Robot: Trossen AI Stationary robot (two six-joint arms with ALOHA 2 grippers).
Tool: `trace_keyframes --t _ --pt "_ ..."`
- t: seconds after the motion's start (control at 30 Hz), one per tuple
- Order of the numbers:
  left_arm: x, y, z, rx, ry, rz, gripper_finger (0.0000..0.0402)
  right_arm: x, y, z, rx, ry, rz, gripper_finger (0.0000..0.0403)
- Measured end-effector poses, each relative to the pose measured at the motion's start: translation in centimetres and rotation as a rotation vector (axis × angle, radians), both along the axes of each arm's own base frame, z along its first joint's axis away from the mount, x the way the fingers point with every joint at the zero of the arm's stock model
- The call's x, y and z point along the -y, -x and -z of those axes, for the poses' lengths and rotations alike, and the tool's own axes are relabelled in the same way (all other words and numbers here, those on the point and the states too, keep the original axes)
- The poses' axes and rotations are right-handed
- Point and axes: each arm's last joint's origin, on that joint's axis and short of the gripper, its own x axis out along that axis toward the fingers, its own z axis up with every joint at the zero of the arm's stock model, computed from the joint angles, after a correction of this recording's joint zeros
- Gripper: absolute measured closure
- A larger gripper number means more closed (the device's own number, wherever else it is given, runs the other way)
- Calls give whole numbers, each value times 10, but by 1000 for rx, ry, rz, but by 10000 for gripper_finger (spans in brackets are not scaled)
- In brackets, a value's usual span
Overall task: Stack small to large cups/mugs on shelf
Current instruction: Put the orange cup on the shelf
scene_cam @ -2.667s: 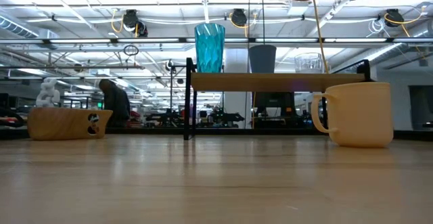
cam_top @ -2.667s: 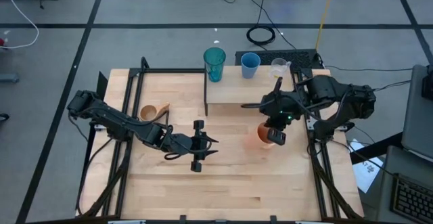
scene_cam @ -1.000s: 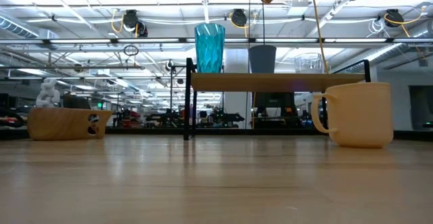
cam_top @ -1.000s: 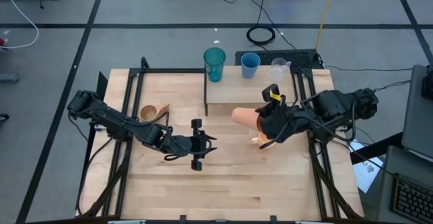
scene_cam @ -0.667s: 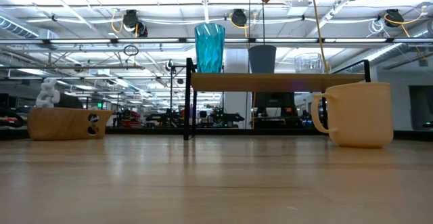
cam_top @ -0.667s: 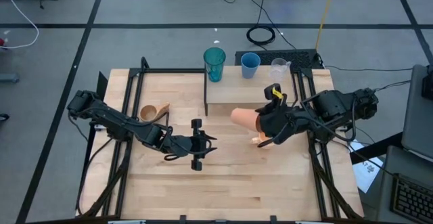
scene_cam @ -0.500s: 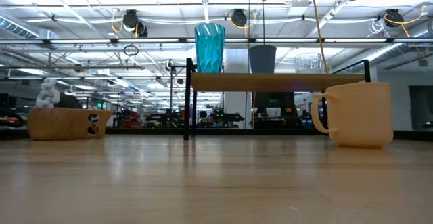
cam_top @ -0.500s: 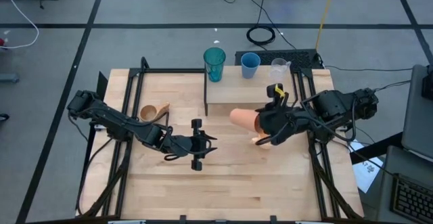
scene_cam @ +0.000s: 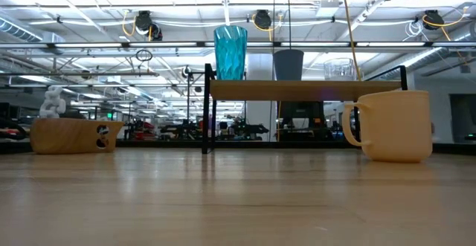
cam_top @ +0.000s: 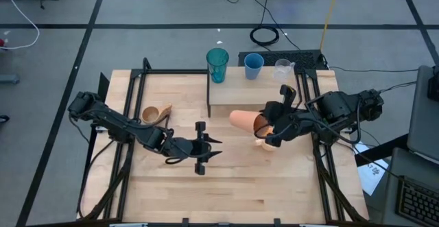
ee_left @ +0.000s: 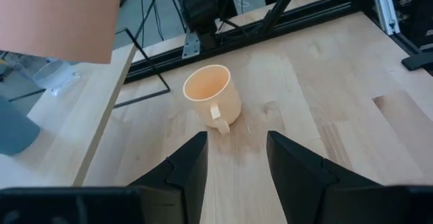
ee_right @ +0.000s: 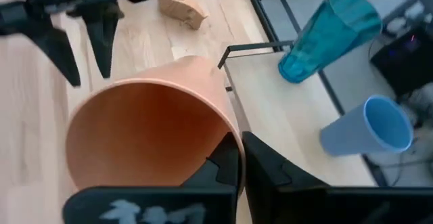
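The right hand grips the orange cup by its rim, tipped sideways above the tabletop just near of the shelf. The left hand, fingers parted and empty, hovers mid-table.

The high view looks straight down on the whole table. The low view looks level across it, sharing the shelf and mug. Each wrist view looks close past its fingers.
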Motion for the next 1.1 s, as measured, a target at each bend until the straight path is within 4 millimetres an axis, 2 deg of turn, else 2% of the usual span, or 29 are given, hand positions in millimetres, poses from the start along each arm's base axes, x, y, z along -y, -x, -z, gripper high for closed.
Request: trace_keyframes --t 0.3,0.63,0.8,0.93,1.1 --pt "6 2 -3 31 -82 -51 247 0 0 0 70 -112 120 403" --pt "18 5 -20 179 -264 -142 242 5 -2 2 96 -139 191 403" --pt "18 3 -31 269 -268 -149 199 10 -12 17 72 -106 219 403" --pt "14 1 -34 283 -306 -156 146 9 -23 28 85 -84 192 403" --pt "3 -1 -33 251 -342 -262 76 6 -33 36 107 -77 150 403"
